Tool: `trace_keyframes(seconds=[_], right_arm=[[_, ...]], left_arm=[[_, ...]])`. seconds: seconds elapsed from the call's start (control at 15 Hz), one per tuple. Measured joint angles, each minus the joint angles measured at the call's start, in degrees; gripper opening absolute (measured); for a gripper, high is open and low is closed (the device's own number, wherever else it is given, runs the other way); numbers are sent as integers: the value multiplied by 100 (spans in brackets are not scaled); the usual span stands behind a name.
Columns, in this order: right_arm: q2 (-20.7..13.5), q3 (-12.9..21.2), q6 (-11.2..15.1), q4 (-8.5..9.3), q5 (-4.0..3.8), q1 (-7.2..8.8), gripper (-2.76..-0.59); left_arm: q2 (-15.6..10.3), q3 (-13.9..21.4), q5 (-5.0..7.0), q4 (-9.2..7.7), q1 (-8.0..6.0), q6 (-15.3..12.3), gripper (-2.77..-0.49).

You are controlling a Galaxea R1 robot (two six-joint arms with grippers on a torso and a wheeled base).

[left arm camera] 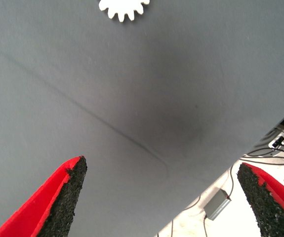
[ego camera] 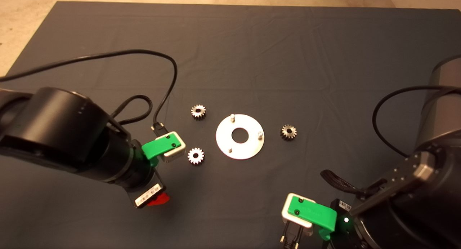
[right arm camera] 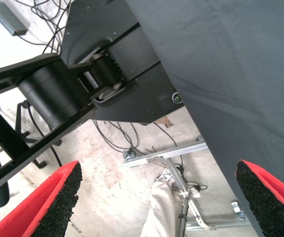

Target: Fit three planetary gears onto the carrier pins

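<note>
Head view is showing the left tool (ego camera: 164,200) hanging low over the tabletop (ego camera: 252,54), and the nearest of the planetary gears (ego camera: 196,155) is lying flat on the mat just ahead of it, between the tool and the disc (ego camera: 240,136). From the left wrist view, its red fingers (left arm camera: 58,202) are standing spread wide with nothing between them, and that same gear (left arm camera: 124,8) is sitting well ahead of the fingertips, so the tool appears to be lining up for a first pick rather than gripping.

A second gear (ego camera: 198,111) is resting farther ahead of the left tool, also beside the disc. The disc is lying flat in the middle, its three carrier pins (ego camera: 232,116) standing upright and bare; no gear is seated on them yet, so the task is judged to be at its start. The gears seem laid out around the disc so that each has a short trip to a pin.

A third gear (ego camera: 288,132) is lying past the disc, on the side nearer the right arm.

Right tool (right arm camera: 156,207) is waiting at the tabletop's near edge, well apart from every gear, its fingers (right arm camera: 53,202) spread and holding nothing, and its wrist view is looking past the mat's edge at the floor and cables.
</note>
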Motion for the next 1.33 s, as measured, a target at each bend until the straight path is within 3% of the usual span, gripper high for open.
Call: trace_keyframes(seconds=[0.2, 0.8, 1.07, 1.33], right_arm=[[0, 0, 0, 0, 0, -52, -103], [-1, 0, 0, 0, 0, -195, -103], [0, 0, 0, 0, 0, -199, -103], [-2, 0, 0, 0, -2, -200, -103]], left_arm=[[266, -315, 0, 148, 20, 151, -109], [1100, -989, -8, 405, 310, 321, -109], [1248, -1273, -7, 495, 443, 493, -109], [1324, -1565, -4, 556, 460, 734, -109]])
